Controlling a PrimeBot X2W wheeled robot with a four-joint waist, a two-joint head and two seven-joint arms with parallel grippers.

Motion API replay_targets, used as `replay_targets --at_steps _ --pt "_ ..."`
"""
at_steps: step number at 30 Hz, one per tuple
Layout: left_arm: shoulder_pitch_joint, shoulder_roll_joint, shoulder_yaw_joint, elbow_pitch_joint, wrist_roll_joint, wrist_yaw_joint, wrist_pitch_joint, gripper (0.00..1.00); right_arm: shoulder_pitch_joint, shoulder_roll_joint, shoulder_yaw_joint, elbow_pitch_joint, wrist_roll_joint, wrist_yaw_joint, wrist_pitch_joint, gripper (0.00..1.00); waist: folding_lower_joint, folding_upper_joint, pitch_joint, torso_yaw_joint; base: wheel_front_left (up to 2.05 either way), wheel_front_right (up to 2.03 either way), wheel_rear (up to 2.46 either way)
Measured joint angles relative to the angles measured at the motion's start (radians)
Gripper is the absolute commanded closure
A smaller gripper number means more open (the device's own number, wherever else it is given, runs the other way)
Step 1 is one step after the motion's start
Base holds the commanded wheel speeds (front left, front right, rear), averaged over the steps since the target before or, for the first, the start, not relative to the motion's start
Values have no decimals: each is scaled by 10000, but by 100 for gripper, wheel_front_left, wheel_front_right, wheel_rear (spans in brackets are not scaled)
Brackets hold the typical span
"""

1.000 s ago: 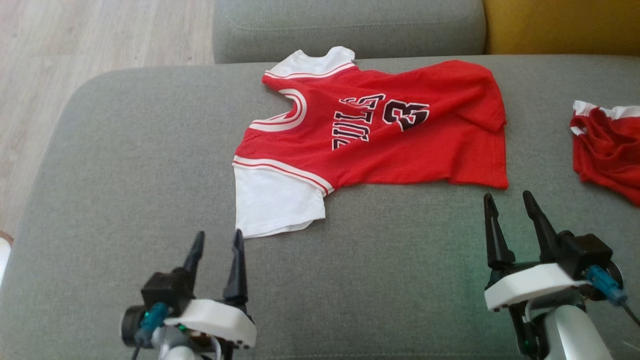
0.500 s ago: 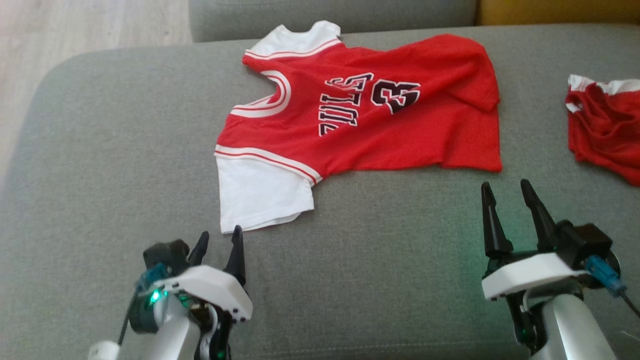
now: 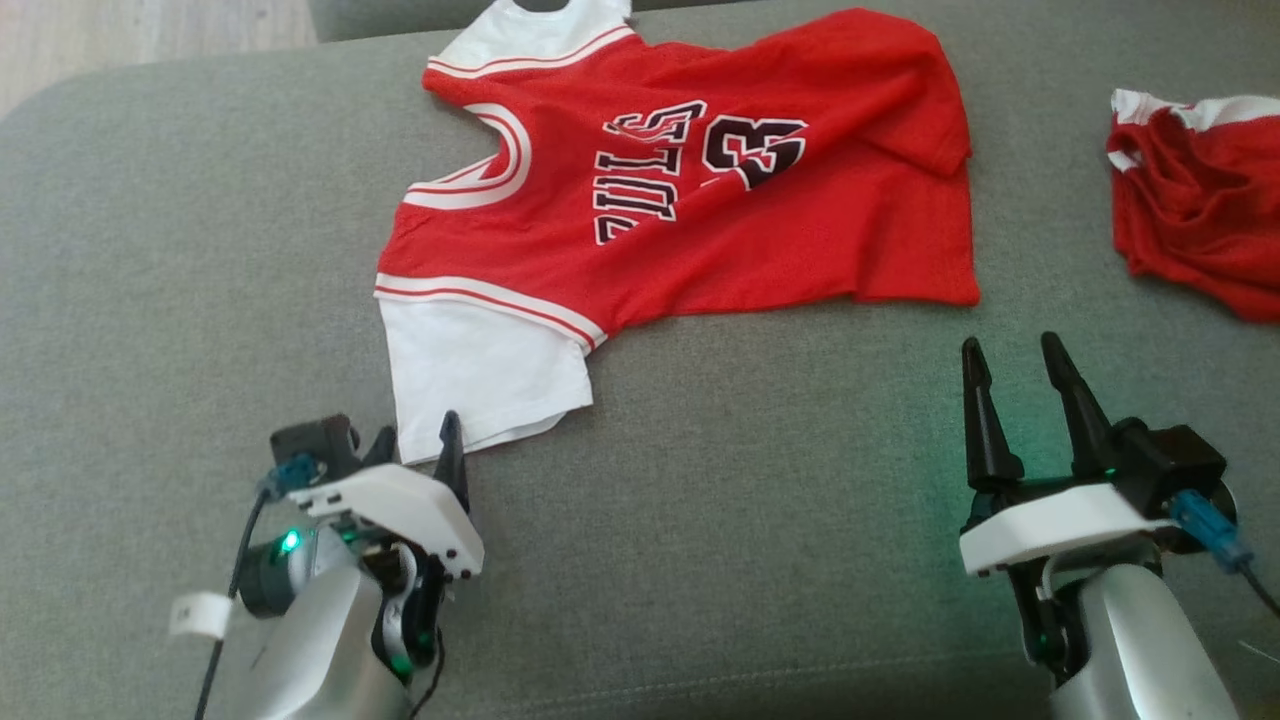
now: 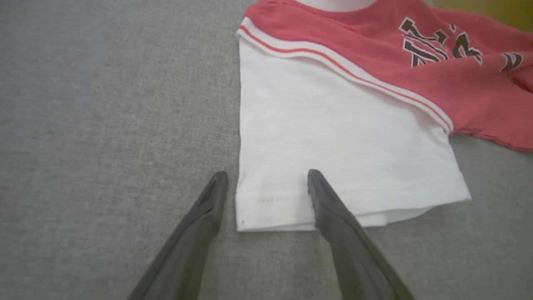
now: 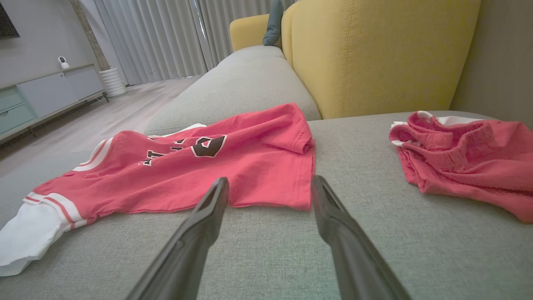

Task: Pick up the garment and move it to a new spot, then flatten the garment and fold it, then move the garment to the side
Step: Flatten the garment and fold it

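Dark tapered jaws top white shells (image 3: 1050, 530) and silver forearms (image 3: 1150, 650) with blue plugs (image 3: 1205, 528)

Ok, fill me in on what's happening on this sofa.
A two-armed robot is setting up to pick up the red Bulls 23 jersey, which lies spread and a bit rumpled on the grey sofa seat. Its left gripper is open at the hem of the white sleeve, one finger on either side of the hem's corner. Its right gripper is open just short of the jersey's red bottom corner. Nothing is gripped yet. A smaller red garment lies bunched to the right.
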State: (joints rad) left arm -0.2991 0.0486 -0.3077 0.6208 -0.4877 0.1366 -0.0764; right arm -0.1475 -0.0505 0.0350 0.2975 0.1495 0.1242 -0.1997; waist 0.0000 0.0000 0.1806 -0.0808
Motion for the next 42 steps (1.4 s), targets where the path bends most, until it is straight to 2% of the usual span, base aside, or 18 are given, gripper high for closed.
replay_targets --at_steps 2,3,4,5,6,7,13,18,26,34,42 --pt "-157 6 -52 105 12 8 138 4 -69 0 -2 38 0 0 -42 0 0 0 55 -54 0 0 0" --pt "-221 19 -90 150 27 -29 199 21 -85 0 -4 36 0 0 -81 0 0 0 75 -75 0 0 0" --pt "-267 35 -115 180 27 -54 255 53 -85 0 -4 44 0 0 -90 0 0 0 92 -93 0 0 0" --pt "-307 73 -148 215 40 -63 318 66 -85 0 -6 69 0 0 -100 0 0 0 103 -104 0 0 0" --pt "-331 128 -190 236 94 -107 351 87 -85 0 -12 94 0 0 -115 0 0 0 106 -107 0 0 0" --pt "-332 142 -251 236 125 -136 372 99 -85 0 -17 111 0 0 -115 0 0 0 105 -105 0 0 0" --pt "-243 105 -405 -4 125 -132 267 100 -130 0 -249 357 -90 0 -102 0 0 0 97 37 0 0 0" --pt "520 136 -326 -951 125 113 -303 100 -860 4 -1062 928 -573 0 535 0 0 0 111 353 0 0 0" --pt "1049 257 -230 -2596 100 393 -485 100 -1987 6 -2209 2671 -1254 0 1471 0 0 0 233 1012 0 0 0" --pt "1577 368 -397 -3590 100 581 -295 100 -2667 8 -2909 4435 -1779 0 1501 0 0 0 365 1567 0 0 0" --pt "1735 403 -508 -3969 109 658 -221 100 -3453 6 -3283 5660 -2174 0 1126 0 0 0 398 1662 0 0 0"
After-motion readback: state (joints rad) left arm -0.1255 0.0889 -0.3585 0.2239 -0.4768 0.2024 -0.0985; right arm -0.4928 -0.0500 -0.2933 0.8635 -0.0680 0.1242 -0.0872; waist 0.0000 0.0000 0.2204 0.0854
